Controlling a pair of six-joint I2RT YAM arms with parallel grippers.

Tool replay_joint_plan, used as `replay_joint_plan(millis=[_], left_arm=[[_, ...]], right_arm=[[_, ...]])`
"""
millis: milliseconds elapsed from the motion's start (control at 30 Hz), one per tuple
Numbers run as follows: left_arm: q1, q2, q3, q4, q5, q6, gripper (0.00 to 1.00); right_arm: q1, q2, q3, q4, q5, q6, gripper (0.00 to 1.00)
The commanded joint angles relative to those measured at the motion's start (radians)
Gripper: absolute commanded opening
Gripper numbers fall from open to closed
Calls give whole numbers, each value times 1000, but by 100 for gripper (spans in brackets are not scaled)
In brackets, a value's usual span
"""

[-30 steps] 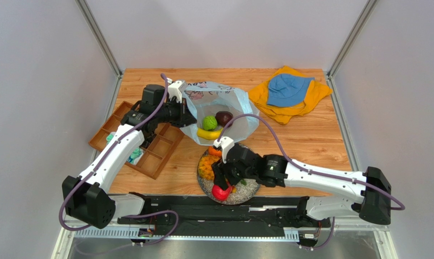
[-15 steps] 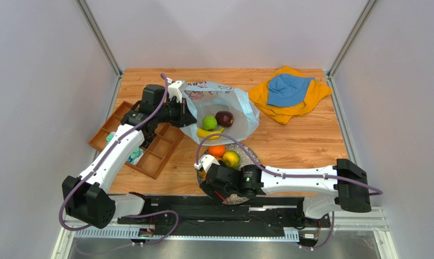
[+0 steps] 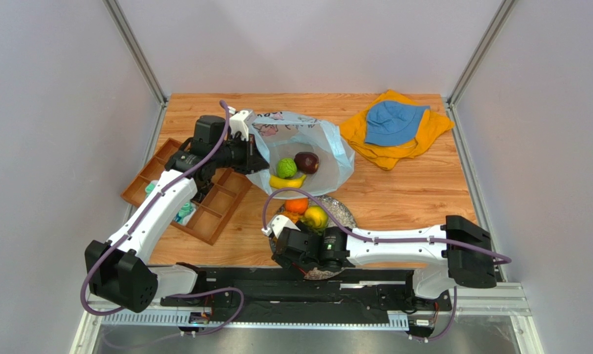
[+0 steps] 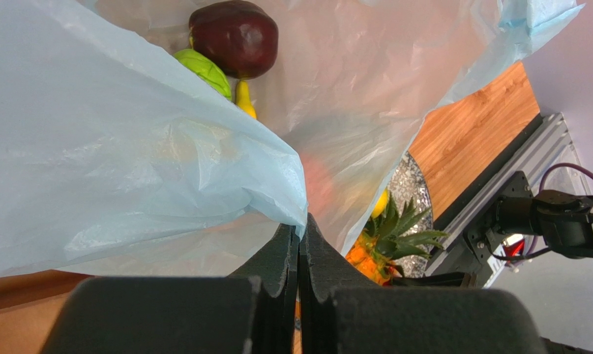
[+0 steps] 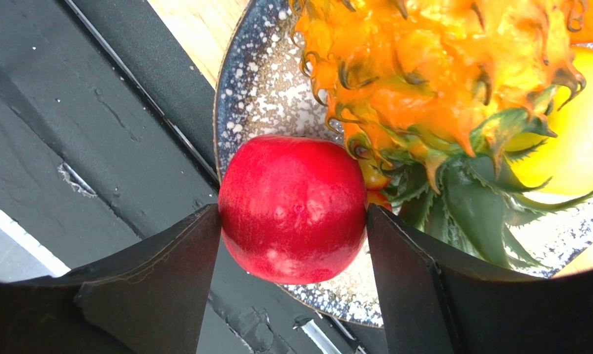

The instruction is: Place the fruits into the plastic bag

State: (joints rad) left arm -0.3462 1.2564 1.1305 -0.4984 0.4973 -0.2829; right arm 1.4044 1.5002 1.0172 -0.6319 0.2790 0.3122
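Note:
The light blue plastic bag (image 3: pixel 318 136) lies open at the table's middle. Inside it are a green cabbage (image 3: pixel 286 168), a dark maroon fruit (image 3: pixel 306 162) and a yellow banana (image 3: pixel 287 181). My left gripper (image 3: pixel 256 158) is shut on the bag's left rim (image 4: pixel 277 184) and holds it up. On the speckled plate (image 3: pixel 345 215) sit the orange (image 3: pixel 297 206), a yellow-green fruit (image 3: pixel 316 217) and the pineapple (image 5: pixel 425 66). My right gripper (image 5: pixel 292 217) is at the plate's near-left edge, its fingers pressed on both sides of the red apple (image 5: pixel 292 199).
A wooden compartment tray (image 3: pixel 203 210) stands left of the bag, under the left arm. A blue hat (image 3: pixel 392 122) lies on a yellow cloth (image 3: pixel 432 133) at the back right. The black base rail (image 3: pixel 366 279) runs just below the plate.
My right arm has swung left and toward the near edge, from over the plate to its near-left rim, uncovering the orange and yellow-green fruit. The left arm and bag have not moved.

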Motion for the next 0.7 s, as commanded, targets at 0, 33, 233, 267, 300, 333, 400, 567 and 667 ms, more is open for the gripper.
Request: replay_joint_plan(millis=[0,33,233,267,300,333,400,567,667], left_arm=[[4,-22,29,15,20,2,0],[4,-20,29,15,24,2,0],[4,-23,28,15,20,2,0],[4,-22,28,18,21,2,0],[4,-22,29,18,24,1,0],[4,-23,29,17,27,1,0],[4,-23,29,18,24,2,0],[4,-26,28,18,24,2,0],[4,-26,28,18,21,2,0]], right_arm=[[7,29,23,6,5,-12,73],[8,35,21,6,5,-12,73],[10,55,27,-15,0,-10,48],[11,48,29,-18,0,-12,45],[13,42,29,-17,2,-12,42],[13,34,30,-18,0,-15,37],[13,17,35,-20,-1,-16,33],[13,-27,64,-35,3,-22,25],[13,-60,92,-46,15,-28,24]])
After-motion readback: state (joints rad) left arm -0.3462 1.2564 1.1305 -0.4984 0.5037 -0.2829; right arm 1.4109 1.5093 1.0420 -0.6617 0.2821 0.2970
